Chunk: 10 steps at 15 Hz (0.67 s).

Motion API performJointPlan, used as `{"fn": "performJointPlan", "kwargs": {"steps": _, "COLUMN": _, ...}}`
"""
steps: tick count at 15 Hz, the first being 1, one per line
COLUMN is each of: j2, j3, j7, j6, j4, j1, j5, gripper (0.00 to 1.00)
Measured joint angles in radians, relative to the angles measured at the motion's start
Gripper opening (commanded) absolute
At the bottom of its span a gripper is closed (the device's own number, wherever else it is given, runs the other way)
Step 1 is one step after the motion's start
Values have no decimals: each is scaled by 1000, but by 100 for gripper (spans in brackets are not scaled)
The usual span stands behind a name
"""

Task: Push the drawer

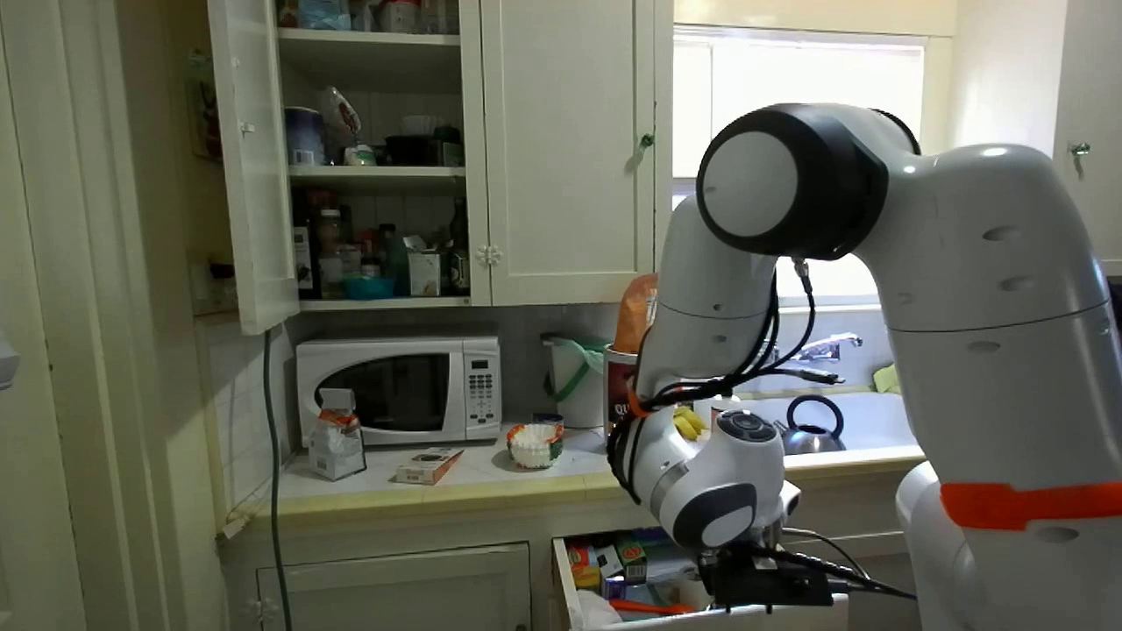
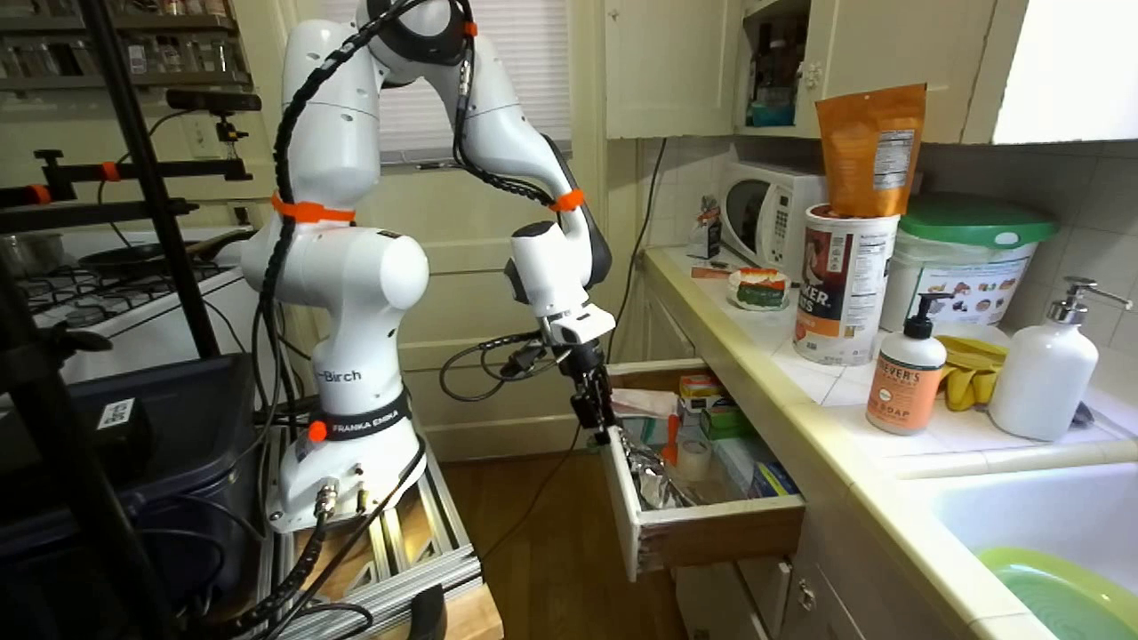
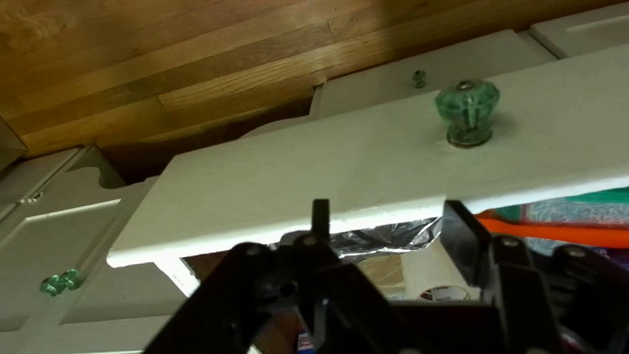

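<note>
The white drawer is pulled out, its flat front crossing the wrist view. It shows in both exterior views. A green glass knob sits on its front. Inside are crumpled foil, a pale roll, an orange handle and small boxes. My gripper is open and empty, pointing down at the drawer front's top edge. It shows at that edge in an exterior view; its fingertips are hidden in an exterior view by the wrist hardware. Contact with the drawer cannot be told.
The counter edge overhangs the drawer. On it stand a microwave, an oat canister and soap bottles. A cabinet door hangs open above. Lower cabinet doors flank the drawer. Cables loop from the wrist.
</note>
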Motion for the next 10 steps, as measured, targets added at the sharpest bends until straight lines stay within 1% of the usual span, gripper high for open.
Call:
{"fn": "performJointPlan", "kwargs": {"steps": 1, "j2": -6, "j3": 14, "j7": -14, "j6": 0, "j4": 0, "j1": -23, "j5": 8, "gripper": 99}}
{"fn": "performJointPlan", "kwargs": {"steps": 2, "j2": -12, "j3": 28, "j7": -27, "j6": 0, "j4": 0, "j1": -46, "j5": 11, "gripper": 100}}
{"fn": "performJointPlan", "kwargs": {"steps": 6, "j2": -42, "j3": 89, "j7": -73, "j6": 0, "j4": 0, "j1": -128, "j5": 26, "gripper": 100}}
{"fn": "performJointPlan", "kwargs": {"steps": 10, "j2": -66, "j3": 153, "j7": -105, "j6": -1, "j4": 0, "j1": -192, "j5": 28, "gripper": 100}}
